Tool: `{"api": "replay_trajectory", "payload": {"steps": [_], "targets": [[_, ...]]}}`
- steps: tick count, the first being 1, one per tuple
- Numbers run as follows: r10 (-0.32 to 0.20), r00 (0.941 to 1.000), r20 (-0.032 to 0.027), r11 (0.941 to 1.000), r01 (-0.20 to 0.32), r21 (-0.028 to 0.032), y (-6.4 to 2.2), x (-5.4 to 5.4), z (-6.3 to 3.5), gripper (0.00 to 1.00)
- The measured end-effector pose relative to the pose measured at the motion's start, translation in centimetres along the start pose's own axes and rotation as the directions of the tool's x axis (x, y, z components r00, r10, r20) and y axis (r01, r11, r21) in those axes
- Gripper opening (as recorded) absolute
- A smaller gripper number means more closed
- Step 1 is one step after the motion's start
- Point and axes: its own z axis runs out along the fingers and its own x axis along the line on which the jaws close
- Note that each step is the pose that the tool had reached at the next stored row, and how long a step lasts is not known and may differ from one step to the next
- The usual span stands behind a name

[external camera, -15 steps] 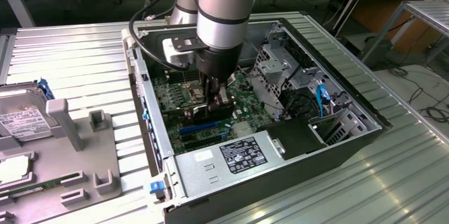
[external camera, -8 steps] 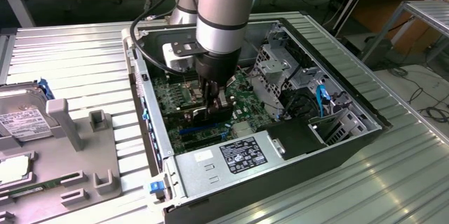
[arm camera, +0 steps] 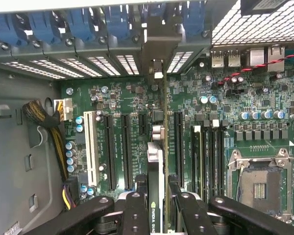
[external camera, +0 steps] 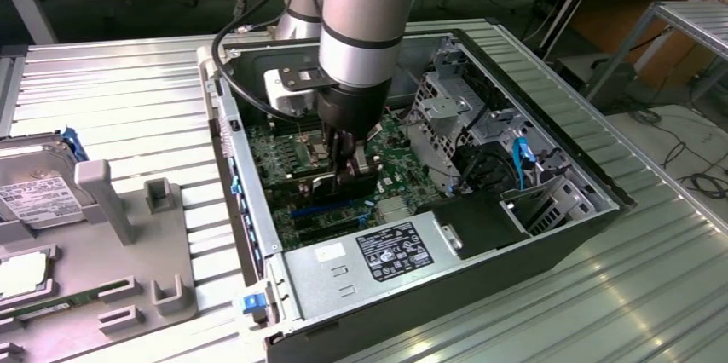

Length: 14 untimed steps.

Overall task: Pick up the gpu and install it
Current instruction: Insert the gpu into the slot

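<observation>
Ribbed metal table (external camera: 125, 99) carries an open computer case (external camera: 592, 201), and the arm reaches down into it. The gripper (arm camera: 159, 208) pinches the gpu (arm camera: 156, 156), one finger on each side. The card stands on edge over the motherboard (arm camera: 122, 98), among the long black slots, with its bracket end toward the blue clips (arm camera: 78, 24). Whether it already sits in a slot, one cannot tell. By judgement the installing step is in hand; seating calls for straight pressure with the edge in line.
</observation>
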Motion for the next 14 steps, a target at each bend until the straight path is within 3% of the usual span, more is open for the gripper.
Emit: {"api": "replay_trajectory", "payload": {"steps": [3,4,10,12,14], "targets": [[0.0,1.0,-0.0003,1.0,0.0,-0.001,-0.01,0.02,0.01,0.27],[0.0,1.0,-0.0004,1.0,0.0,-0.0043,0.0,0.04,0.03,0.27],[0.0,1.0,-0.0005,1.0,0.0,-0.0053,0.0,0.04,0.18,0.27],[-0.001,1.0,-0.0008,0.9996,0.001,-0.0269,-0.03,0.03,0.21,0.27],[-0.001,1.0,-0.0016,0.9991,0.001,-0.0431,-0.01,0.03,0.19,0.27]]}}
